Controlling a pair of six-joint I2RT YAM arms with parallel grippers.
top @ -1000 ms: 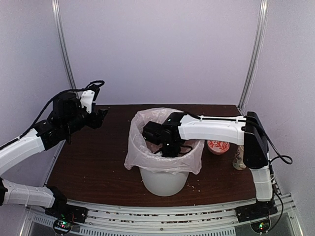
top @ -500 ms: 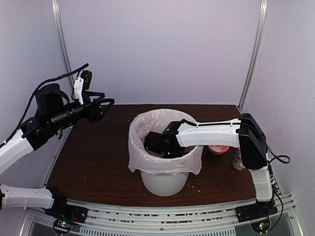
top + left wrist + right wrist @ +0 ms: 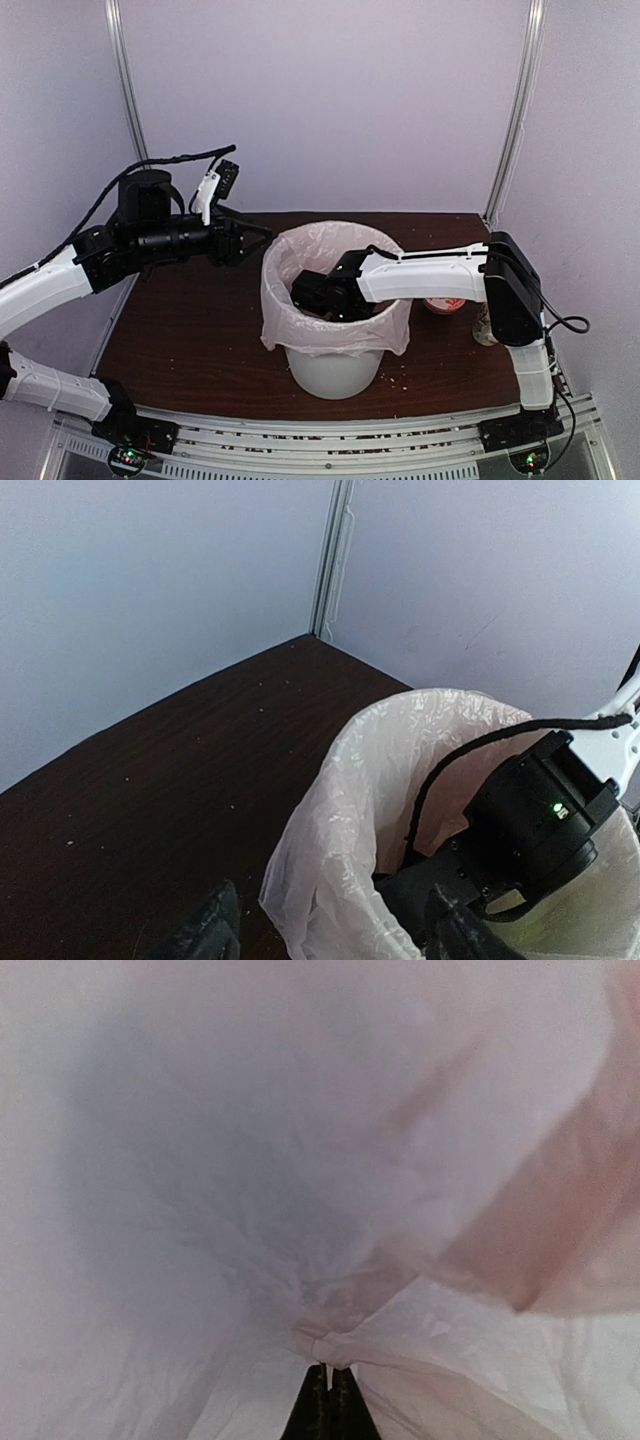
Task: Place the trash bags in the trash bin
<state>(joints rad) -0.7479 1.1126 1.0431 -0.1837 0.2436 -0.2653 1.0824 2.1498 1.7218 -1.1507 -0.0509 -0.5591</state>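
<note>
Right gripper (image 3: 328,1400) inside the trash bin (image 3: 335,372), jaws closed on a pinch of the trash bag (image 3: 285,322) lining it. Left gripper (image 3: 258,238) just left of the rim, jaws wide open, empty.

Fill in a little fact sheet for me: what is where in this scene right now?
bin: white, upright
bag: pale pink, lining the bin, edge folded over its rim
right claw: inside the bin, shut on bag plastic
left claw: open, at the bin's left rim
mug: right of the bin, partly hidden
</note>
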